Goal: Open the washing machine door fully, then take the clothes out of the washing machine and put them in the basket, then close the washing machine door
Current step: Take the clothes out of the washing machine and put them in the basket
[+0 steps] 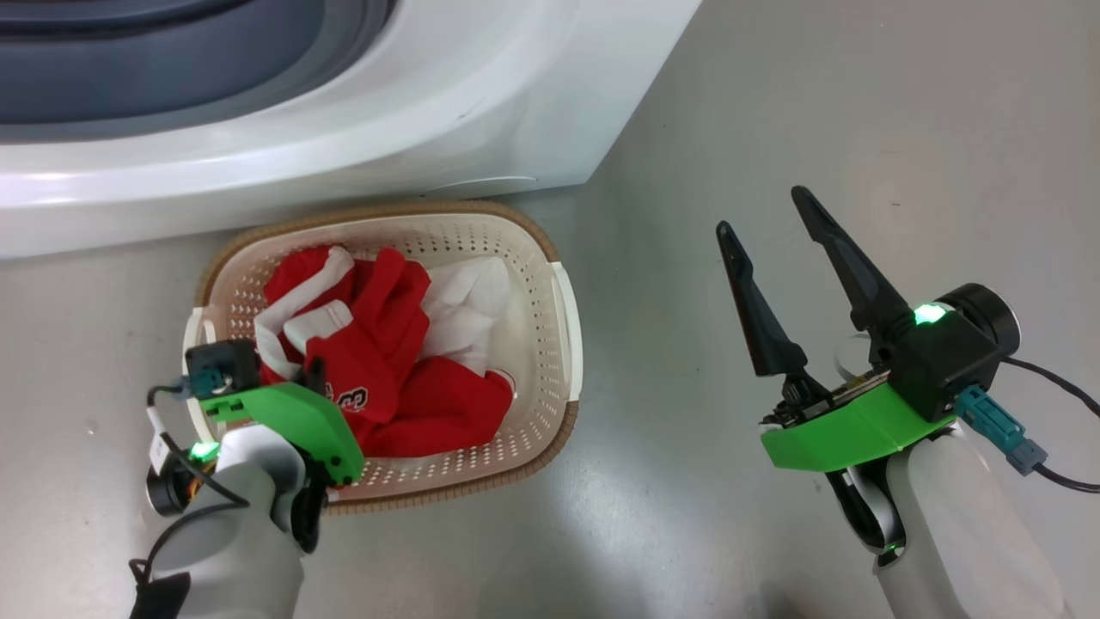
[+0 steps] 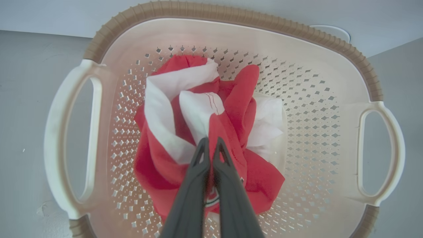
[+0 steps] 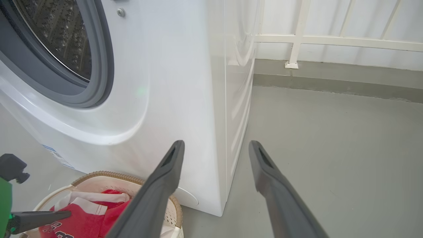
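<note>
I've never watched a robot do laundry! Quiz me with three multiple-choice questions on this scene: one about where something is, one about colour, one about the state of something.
1. Where does the basket stand relative to the washing machine?
A. On top of it
B. On the floor just in front of it
C. Inside its drum

2. What colours are the clothes in the basket?
A. Blue and yellow
B. Red and white
C. Black and green

3. How is the right gripper?
A. Open, holding nothing
B. Shut on a sock
C. Shut on the basket's handle

Answers:
1 B: the head view shows it on the grey floor by the machine's front.
2 B: the heap is red cloth with white pieces.
3 A: its fingers stand spread with nothing between them.
</note>
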`<state>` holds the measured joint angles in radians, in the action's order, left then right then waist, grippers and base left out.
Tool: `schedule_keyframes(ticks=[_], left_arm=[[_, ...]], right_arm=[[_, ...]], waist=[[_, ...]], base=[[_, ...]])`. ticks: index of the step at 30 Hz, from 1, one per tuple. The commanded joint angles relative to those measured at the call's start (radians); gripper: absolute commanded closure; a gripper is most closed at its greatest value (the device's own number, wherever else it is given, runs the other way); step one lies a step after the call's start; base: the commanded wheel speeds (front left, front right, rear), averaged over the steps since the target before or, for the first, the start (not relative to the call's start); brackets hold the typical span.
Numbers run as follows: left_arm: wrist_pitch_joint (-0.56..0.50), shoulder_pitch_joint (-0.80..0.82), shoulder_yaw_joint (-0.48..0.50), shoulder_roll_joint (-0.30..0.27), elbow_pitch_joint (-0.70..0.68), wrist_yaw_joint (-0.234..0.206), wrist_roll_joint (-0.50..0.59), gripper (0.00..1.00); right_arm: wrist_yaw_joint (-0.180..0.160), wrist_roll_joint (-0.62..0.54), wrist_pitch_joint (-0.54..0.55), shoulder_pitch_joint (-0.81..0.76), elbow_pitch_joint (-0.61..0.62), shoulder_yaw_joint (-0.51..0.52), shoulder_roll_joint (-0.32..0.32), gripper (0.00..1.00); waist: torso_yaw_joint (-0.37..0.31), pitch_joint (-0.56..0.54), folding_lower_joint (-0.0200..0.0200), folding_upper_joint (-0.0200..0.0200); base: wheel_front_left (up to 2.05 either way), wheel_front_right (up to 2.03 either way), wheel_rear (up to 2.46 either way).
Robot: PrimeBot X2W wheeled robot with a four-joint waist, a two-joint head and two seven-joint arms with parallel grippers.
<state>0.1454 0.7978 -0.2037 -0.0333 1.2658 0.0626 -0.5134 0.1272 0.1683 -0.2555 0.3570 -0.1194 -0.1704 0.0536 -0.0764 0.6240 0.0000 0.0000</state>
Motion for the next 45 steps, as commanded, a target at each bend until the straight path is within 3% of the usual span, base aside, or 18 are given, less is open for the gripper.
schedule_keyframes(ticks=[1,2,3,4,5,17,24,35,45], left_arm=[[0.024,0.002,0.016,-0.024,-0.002,0.009,-0.008,0.62],[0.03,0.006,0.015,-0.023,0.0,0.013,-0.01,0.52],[0.037,0.011,0.014,-0.023,0.001,0.017,-0.012,0.23],[0.045,0.015,0.012,-0.023,0.002,0.021,-0.013,0.07],[0.054,0.018,0.01,-0.022,0.002,0.025,-0.013,0.0],[0.107,-0.005,-0.009,-0.02,-0.02,0.054,-0.022,0.0],[0.115,-0.062,-0.014,-0.018,-0.109,0.064,-0.042,0.0],[0.116,-0.229,0.052,-0.026,-0.509,0.016,0.023,0.0],[0.116,-0.416,0.116,-0.043,-0.842,0.01,0.104,0.0]], right_arm=[[0.003,0.008,-0.006,-0.002,0.018,-0.019,-0.003,0.0],[0.003,0.007,-0.006,-0.002,0.017,-0.017,-0.003,0.0],[0.003,0.007,-0.006,-0.002,0.016,-0.015,-0.003,0.0],[0.003,0.006,-0.006,-0.002,0.015,-0.013,-0.003,0.0],[0.003,0.006,-0.006,-0.002,0.013,-0.01,-0.003,0.0],[0.003,-0.005,-0.006,-0.01,-0.009,0.012,-0.003,0.0],[0.003,-0.016,-0.006,-0.035,-0.026,0.036,-0.003,0.0],[0.003,-0.055,-0.006,-0.056,-0.06,0.107,-0.003,0.0],[0.003,-0.065,-0.006,-0.076,-0.09,0.142,-0.003,0.0]], waist=[[0.001,-0.003,0.0,0.0],[0.002,-0.006,0.0,0.0],[0.004,-0.008,0.0,0.0],[0.006,-0.012,0.0,0.0],[0.009,-0.017,0.0,0.0],[0.038,-0.108,0.0,0.0],[0.068,-0.19,0.0,0.0],[0.104,-0.287,0.0,0.0],[0.116,-0.382,0.0,0.0]], base=[[0.0,0.0,0.0],[0.0,0.0,0.0],[0.0,0.0,0.0],[0.0,0.0,0.0],[0.0,0.0,0.0],[0.0,0.0,0.0],[0.0,0.0,0.0],[0.0,0.0,0.0],[0.0,0.0,0.0]])
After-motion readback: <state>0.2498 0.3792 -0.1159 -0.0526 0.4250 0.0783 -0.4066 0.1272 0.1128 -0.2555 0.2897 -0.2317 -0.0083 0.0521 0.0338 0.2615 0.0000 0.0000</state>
